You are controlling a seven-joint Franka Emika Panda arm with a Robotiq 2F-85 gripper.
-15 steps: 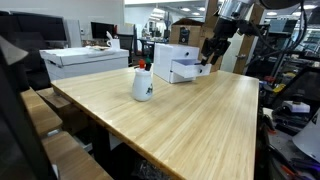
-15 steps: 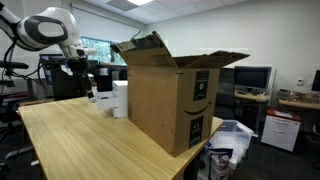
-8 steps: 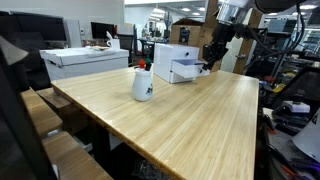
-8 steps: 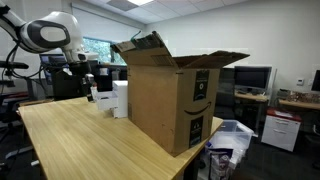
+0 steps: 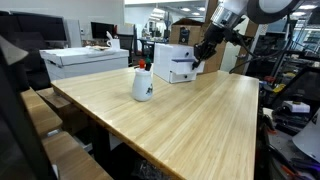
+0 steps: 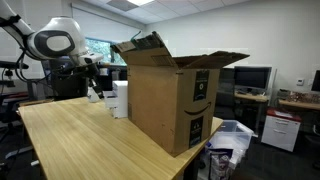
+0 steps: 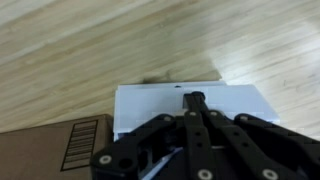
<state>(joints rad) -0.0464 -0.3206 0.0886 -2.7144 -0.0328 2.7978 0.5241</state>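
The wooden table [image 5: 205, 120] carries 3 things: white mug [image 5: 143, 84], white drawer unit [image 5: 176, 62], cardboard box [image 6: 170, 100].

And there it is: a small white drawer unit [image 5: 170, 58] is seen standing upright and square on its base at the far end of the bench [image 5: 190, 125]. It is boxy and plain white all over. Its middle drawer [image 5: 186, 72] is found pulled out, jutting toward the near right. In an exterior view the drawer unit [image 6: 119, 98] is picked out as a pale upright block. In the wrist view its white drawer [image 7: 145, 105] is caught from above.
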